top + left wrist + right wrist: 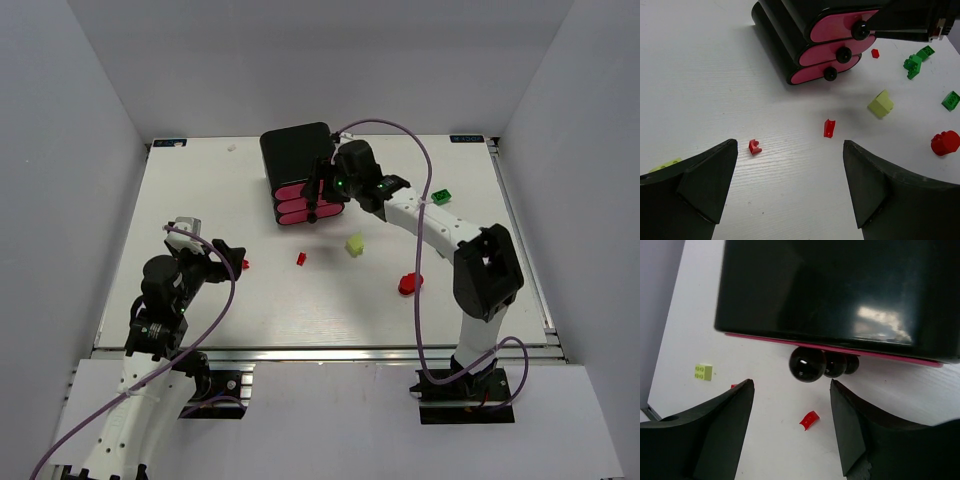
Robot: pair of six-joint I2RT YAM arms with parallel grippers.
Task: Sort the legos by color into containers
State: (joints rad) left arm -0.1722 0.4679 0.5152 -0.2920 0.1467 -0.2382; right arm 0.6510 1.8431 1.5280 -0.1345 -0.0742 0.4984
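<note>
The black cabinet [295,148] stands at the back centre, its three pink drawers [827,31] shut, each with a black knob [807,363]. My right gripper [318,200] is open in front of the drawers, the top knob just ahead of its fingertips [737,410]. My left gripper [232,258] is open and empty over the table. A small red lego [755,146] lies just ahead of its left finger. Another red lego [829,128], a pale yellow brick [881,104], a bigger red piece [945,142] and green bricks [913,65] lie loose on the table.
A yellow-green brick [703,371] lies to the left of the table. A tiny red piece [875,53] sits beside the cabinet. One green brick [441,196] lies under the right arm's forearm. White walls stand round the table on three sides.
</note>
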